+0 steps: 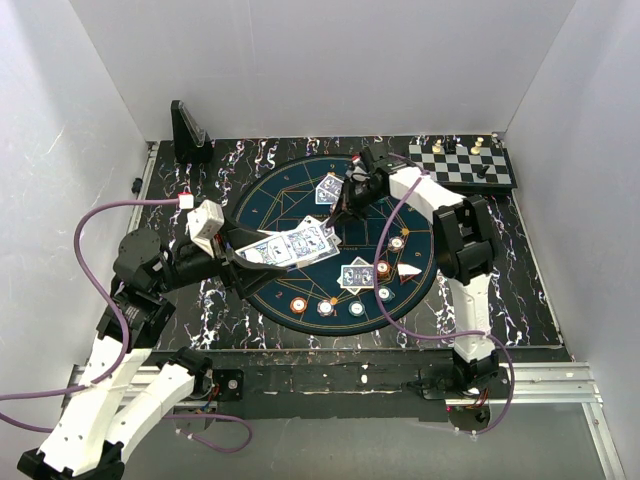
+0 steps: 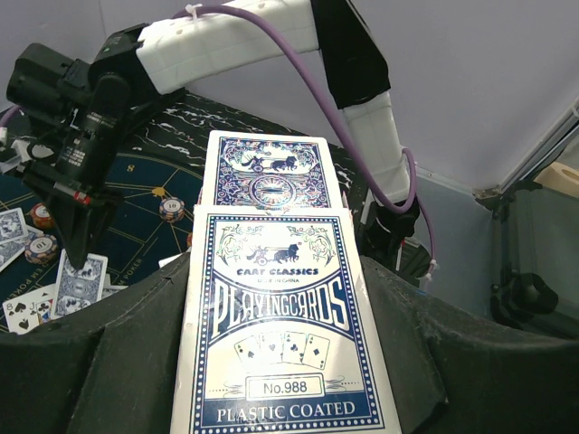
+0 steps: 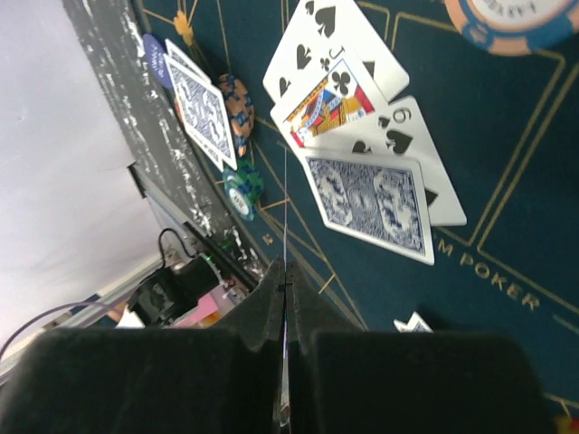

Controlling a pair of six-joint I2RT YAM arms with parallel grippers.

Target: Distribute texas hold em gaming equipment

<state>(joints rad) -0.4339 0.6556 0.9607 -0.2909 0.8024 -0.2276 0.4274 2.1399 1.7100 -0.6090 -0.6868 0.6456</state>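
My left gripper (image 1: 272,250) is shut on a blue-and-white playing card box (image 2: 282,334), held flat above the left of the round mat (image 1: 290,200). A patterned-back card (image 2: 268,172) sticks out of the box's far end. My right gripper (image 3: 286,271) hovers over the mat's far side, shut on a single card (image 3: 286,203) seen edge-on. Below it lie face-up cards (image 3: 330,86) and a face-down card (image 3: 375,201). Poker chips (image 1: 325,308) line the mat's near rim, and others (image 1: 397,243) lie on its right. Two more cards (image 1: 357,273) lie near them.
A chessboard (image 1: 465,163) with pieces stands at the back right. A black stand (image 1: 188,135) is at the back left. Orange (image 3: 237,99) and teal (image 3: 242,194) chips sit by two face-down cards (image 3: 204,108) at the mat's edge. White walls enclose the table.
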